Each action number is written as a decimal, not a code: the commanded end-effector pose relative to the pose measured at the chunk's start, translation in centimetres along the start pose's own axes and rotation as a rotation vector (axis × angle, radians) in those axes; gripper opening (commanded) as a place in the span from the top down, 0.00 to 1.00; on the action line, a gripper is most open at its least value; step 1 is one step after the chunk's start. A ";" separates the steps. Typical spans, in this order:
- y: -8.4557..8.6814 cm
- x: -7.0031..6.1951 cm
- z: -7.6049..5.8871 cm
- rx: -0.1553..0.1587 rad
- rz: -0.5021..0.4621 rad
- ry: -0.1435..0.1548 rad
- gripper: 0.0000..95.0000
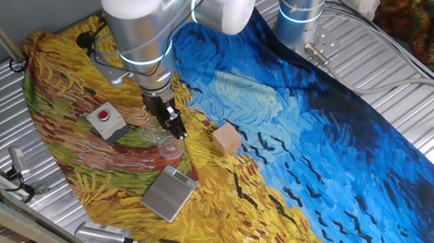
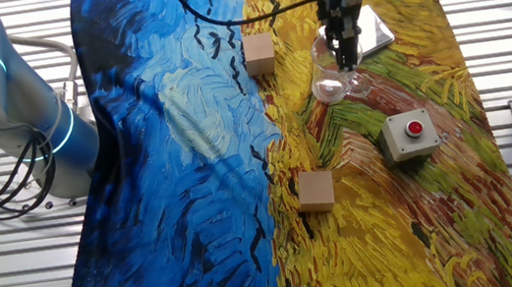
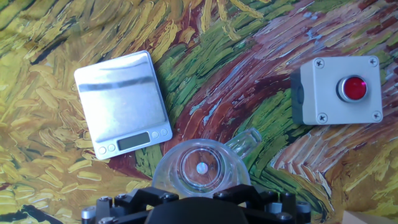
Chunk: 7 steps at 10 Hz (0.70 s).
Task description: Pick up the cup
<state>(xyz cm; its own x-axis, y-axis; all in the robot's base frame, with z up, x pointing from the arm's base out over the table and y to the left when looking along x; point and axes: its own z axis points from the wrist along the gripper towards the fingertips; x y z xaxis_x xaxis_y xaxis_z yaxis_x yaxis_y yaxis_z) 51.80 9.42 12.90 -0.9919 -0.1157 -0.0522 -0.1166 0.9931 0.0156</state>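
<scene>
Nearest the hand view's lens sits the cup [image 3: 201, 169], seen from above just beside the gripper [image 3: 198, 208] body; you cannot tell how the jaws stand. A silver scale [image 3: 123, 104] lies left, a grey button box [image 3: 337, 91] right. In one fixed view, the cup [image 1: 170, 147] rests on the cloth [image 1: 305, 152] below the fingers; descend straight. In the other fixed view, the fingers also hang above the cup; once down, close gently and lift vertically.
</scene>
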 end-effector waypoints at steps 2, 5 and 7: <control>-0.1 0.0 0.0 0.000 0.002 0.001 0.00; -0.2 -0.1 0.2 -0.001 0.000 0.001 0.00; -0.3 0.0 0.4 -0.004 0.000 -0.001 0.00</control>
<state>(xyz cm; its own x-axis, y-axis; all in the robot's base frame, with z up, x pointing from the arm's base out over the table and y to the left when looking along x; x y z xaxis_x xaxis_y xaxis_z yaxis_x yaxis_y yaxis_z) 51.88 9.17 12.41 -0.9919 -0.1153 -0.0524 -0.1164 0.9930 0.0184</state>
